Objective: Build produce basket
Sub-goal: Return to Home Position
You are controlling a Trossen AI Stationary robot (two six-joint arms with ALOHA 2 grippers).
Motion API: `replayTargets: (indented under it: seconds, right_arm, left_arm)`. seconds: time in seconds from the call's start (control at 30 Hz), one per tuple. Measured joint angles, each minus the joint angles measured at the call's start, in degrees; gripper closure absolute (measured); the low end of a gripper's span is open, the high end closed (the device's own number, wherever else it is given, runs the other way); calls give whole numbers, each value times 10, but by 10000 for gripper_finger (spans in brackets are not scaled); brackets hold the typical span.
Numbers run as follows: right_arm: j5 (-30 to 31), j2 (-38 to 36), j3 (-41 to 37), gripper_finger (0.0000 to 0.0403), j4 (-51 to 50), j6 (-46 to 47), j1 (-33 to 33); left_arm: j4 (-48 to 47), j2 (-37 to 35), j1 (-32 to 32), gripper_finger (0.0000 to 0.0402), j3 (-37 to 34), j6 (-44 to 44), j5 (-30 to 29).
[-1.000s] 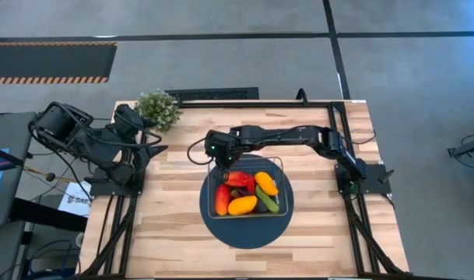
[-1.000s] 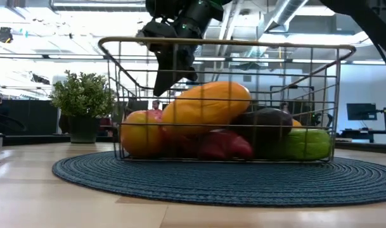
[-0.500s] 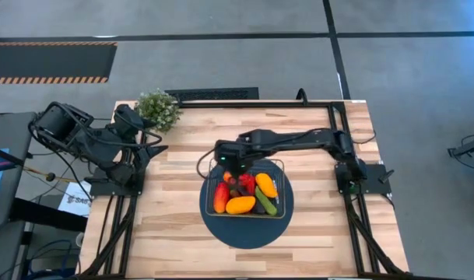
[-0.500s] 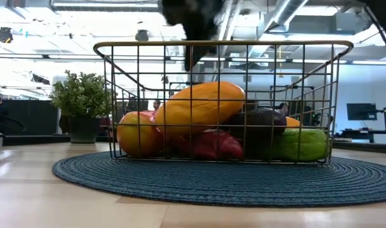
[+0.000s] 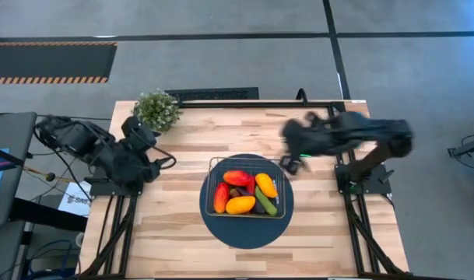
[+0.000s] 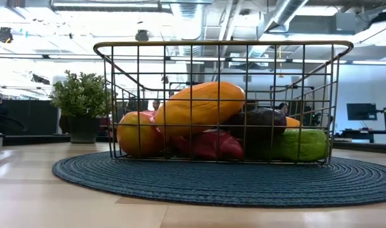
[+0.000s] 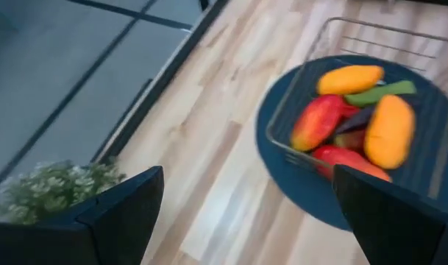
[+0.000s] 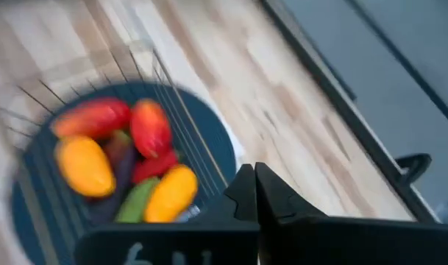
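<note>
The wire basket [image 5: 246, 159] stands on a round dark-blue mat [image 5: 245, 227] at the table's middle. Red, orange, yellow, green and dark purple produce [image 5: 242, 204] lies piled inside it [image 6: 202, 104]. My right gripper [image 8: 254, 185] is shut with nothing in it. It hangs blurred in the air just off the basket's far right corner [image 5: 287, 162]. My left gripper [image 7: 246, 221] is open and empty and waits raised near the table's left edge [image 5: 160, 161], pointing toward the basket [image 7: 371, 33]. Neither gripper shows in the low view.
A small potted plant [image 5: 159, 109] stands at the table's far left corner, close to my left arm. Bare wood lies to the basket's left, right and near sides. Black frame rails [image 5: 260, 103] run along the table's far edge and both sides.
My right gripper, shut all the while, has risen from the basket's far left corner. It has swung fast toward the table's right edge, clear of the basket. My left arm has sunk a little at the left edge. The basket and produce stay on the mat.
</note>
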Motion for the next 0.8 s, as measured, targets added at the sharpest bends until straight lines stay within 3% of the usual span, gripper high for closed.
replayTargets:
  seconds: [0.27, 0.43, 0.63, 0.8]
  right_arm:
    - [174, -209, -164, 403, 37, 204, 205]
    - [267, -324, -328, 403, 122, 263, 303]
    - [280, -453, -524, 403, 297, 243, 313]
    - [279, -564, -645, 403, 466, 148, 293]
  left_arm:
    - [54, -133, -89, 24, -196, -147, -81]
    - [209, -237, -127, 24, -336, -118, -108]
    - [329, -324, -115, 24, -443, -64, -128]
    - [345, -357, -91, 24, -460, -40, -133]
